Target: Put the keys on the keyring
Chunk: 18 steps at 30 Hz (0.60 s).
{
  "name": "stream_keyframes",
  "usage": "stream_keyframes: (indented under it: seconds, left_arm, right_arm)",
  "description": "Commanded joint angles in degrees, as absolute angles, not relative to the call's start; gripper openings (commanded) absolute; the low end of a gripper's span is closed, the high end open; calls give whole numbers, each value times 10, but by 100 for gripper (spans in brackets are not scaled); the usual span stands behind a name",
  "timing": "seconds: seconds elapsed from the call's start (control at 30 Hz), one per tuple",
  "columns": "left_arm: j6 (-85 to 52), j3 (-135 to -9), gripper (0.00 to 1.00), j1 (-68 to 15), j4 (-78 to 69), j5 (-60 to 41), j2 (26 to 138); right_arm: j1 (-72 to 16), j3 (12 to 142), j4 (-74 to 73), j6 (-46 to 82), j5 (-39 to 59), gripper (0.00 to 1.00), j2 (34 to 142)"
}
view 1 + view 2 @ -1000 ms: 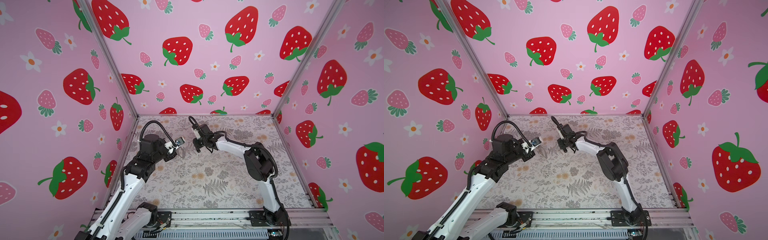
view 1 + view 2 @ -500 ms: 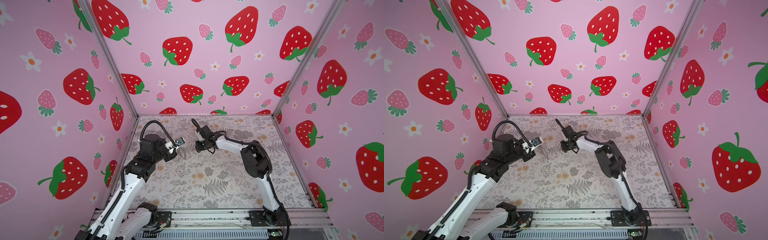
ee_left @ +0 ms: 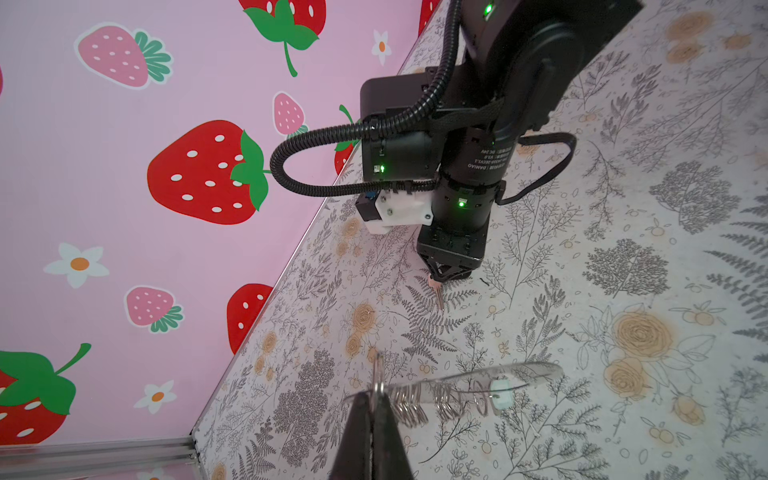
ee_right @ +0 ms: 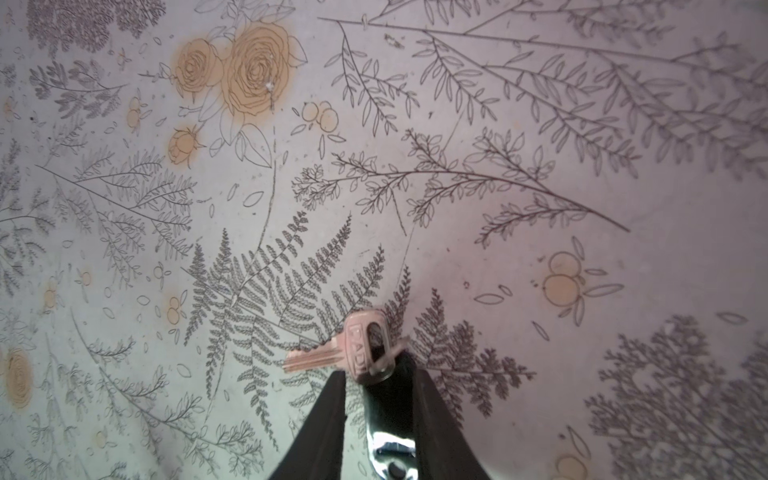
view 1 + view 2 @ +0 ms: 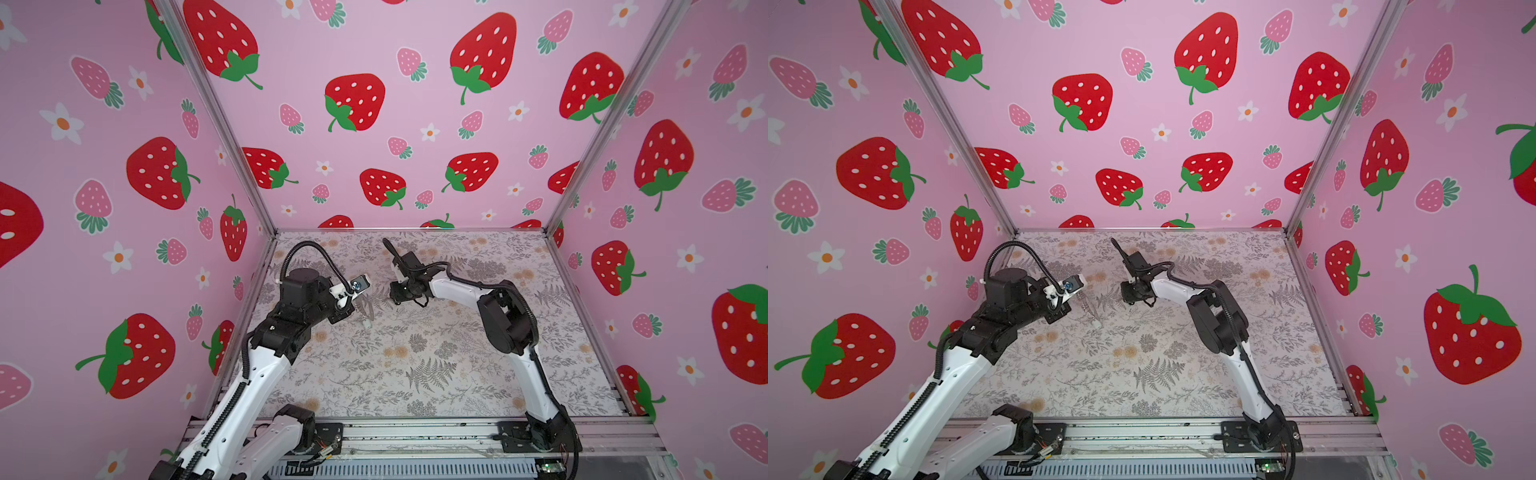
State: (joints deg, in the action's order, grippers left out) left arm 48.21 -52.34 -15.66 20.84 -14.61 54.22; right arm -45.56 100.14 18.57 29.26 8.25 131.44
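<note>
The keyring (image 3: 469, 380) is a flat, pale crescent plate with a row of small silver rings (image 3: 411, 405) along one edge. It hangs well above the floral mat. My left gripper (image 3: 377, 392) is shut on the end ring and shows in both top views (image 5: 358, 306) (image 5: 1079, 305). The keys (image 4: 357, 347) lie on the mat at my right gripper (image 4: 376, 374). That gripper is part open over them. In the left wrist view the right gripper (image 3: 442, 276) is beyond the keyring, apart from it, with the key (image 3: 438, 296) at its tips.
The floral mat (image 5: 415, 357) is ringed by pink strawberry walls (image 5: 374, 124), with a metal rail (image 5: 415, 432) at the front. The right arm's elbow (image 5: 505, 316) stands over the mat's middle right. A small white piece (image 5: 368, 324) lies by the keyring.
My right gripper has moved down to the keys, and its elbow has shifted a little. The left arm and the keyring have not moved.
</note>
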Motion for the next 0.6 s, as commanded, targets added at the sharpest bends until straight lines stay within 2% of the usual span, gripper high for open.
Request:
stream_keyframes:
  seconds: [0.0,0.3,0.57]
  left_arm:
    - [495,-544,0,-159,200,-157,545]
    - [497,-548,0,-159,200,-156,551]
    - [496,-550,0,-159,201,-155,554]
  right_arm:
    - [-452,1018,174,311,85,30,1332]
    - [-448,1027,164,315,86,27,1344]
    - [-448,1032,163,310,97,20,1345]
